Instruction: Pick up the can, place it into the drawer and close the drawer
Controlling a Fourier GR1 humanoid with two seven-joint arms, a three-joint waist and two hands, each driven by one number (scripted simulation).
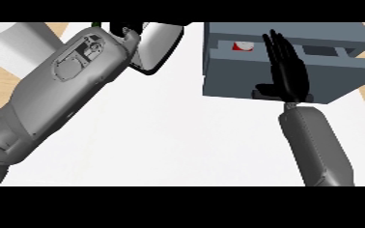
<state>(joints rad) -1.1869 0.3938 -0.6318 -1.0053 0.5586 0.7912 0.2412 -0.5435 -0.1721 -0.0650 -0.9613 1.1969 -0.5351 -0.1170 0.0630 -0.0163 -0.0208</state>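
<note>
- Red-and-white can [243, 46] lying inside grey drawer [235, 77]; label unreadable.
- Right hand [287, 70] released, fingers straight, flat against drawer front.
- Left hand [127, 30] at top edge, mostly hidden; state unclear.
- White desk [178, 135] below.

A kitchen, by its fittings: a white bench [178, 135] with a pale wood edge (left side) carries a grey-blue drawer [228, 72] unit.

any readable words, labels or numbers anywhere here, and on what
None can be read.
Red and white can in the grey-blue drawer: a label shows, but any text is too small to read.
Grey left forearm: only outlined panel shapes, no lettering.
</note>
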